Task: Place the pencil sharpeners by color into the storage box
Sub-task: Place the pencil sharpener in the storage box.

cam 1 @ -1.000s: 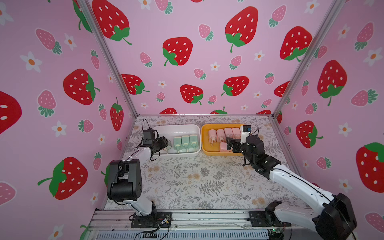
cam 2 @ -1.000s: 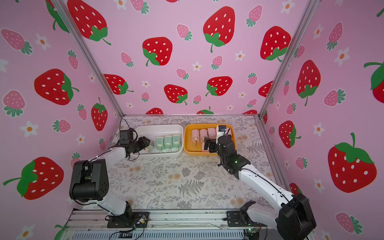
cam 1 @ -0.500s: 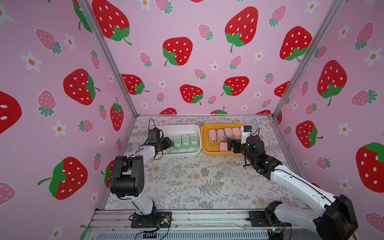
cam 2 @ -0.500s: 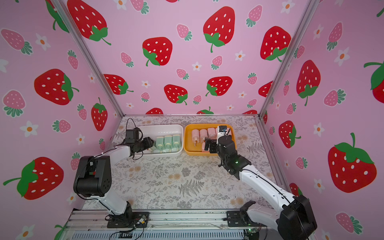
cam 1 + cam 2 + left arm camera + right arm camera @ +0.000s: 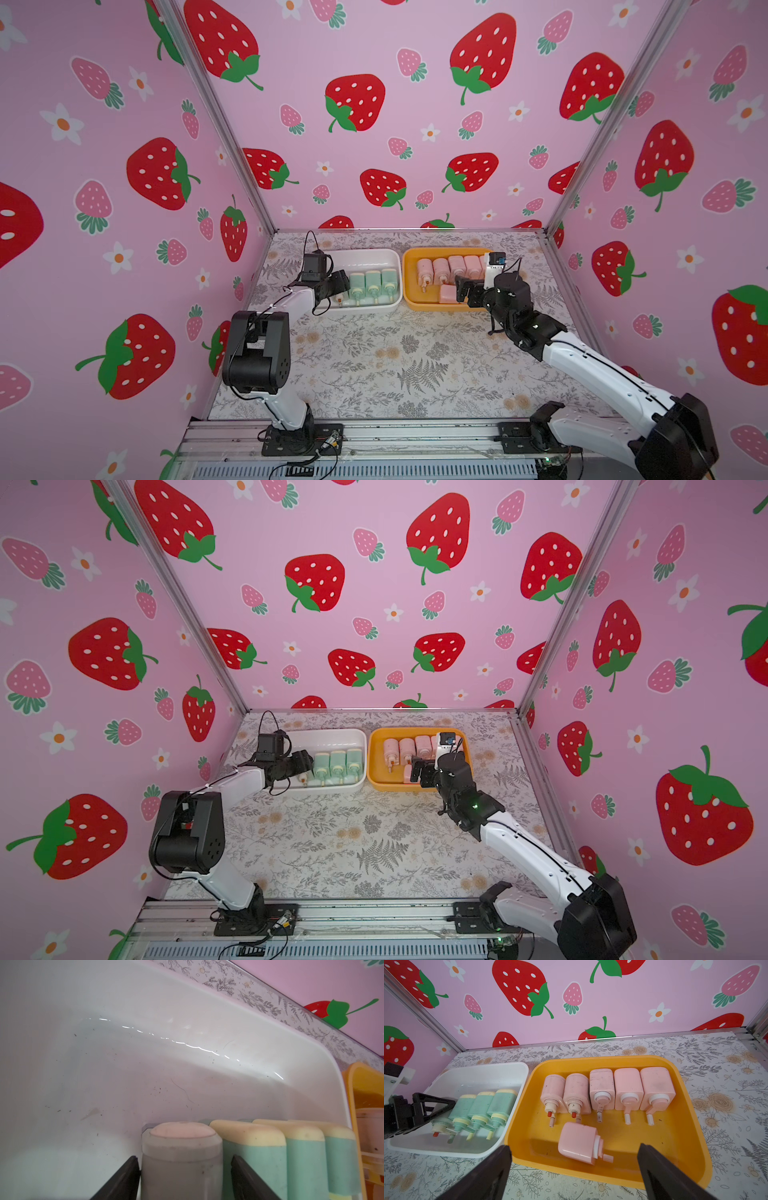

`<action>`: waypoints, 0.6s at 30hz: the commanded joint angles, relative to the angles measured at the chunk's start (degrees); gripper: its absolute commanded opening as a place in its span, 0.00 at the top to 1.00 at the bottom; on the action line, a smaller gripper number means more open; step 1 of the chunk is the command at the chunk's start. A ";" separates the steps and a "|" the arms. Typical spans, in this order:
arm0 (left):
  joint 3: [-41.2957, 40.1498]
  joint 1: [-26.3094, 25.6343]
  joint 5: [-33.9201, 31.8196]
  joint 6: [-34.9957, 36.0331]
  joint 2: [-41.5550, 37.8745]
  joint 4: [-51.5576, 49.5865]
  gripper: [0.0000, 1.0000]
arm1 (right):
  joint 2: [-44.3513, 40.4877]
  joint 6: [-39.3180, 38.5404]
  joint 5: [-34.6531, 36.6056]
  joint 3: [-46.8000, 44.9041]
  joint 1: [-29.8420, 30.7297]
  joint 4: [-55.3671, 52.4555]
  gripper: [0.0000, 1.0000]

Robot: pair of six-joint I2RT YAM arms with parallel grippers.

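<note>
In the white plastic tray, the jaws of your left gripper stand loosely parted round the grey pencil sharpener, so back off without brushing its three neighbours, while your right gripper hangs wide, empty, above the orange plastic tray of pale pink sharpeners.

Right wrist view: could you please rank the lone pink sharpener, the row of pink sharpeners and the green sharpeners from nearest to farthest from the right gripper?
1. The lone pink sharpener, in the yellow tray, just ahead of the open right gripper.
2. The row of pink sharpeners, deeper in the same tray.
3. The green sharpeners, in the white tray alongside.
</note>
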 commanded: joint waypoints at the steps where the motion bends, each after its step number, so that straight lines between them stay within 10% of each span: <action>1: 1.46 -0.56 0.69 -0.10 -3.42 -1.25 0.26 | -1.17 0.27 0.95 -0.75 -0.05 -0.15 0.00; 18: -4.45 -0.44 -4.54 2.70 -19.93 -7.20 0.00 | 3.26 -14.23 7.61 -7.58 -11.85 8.68 0.00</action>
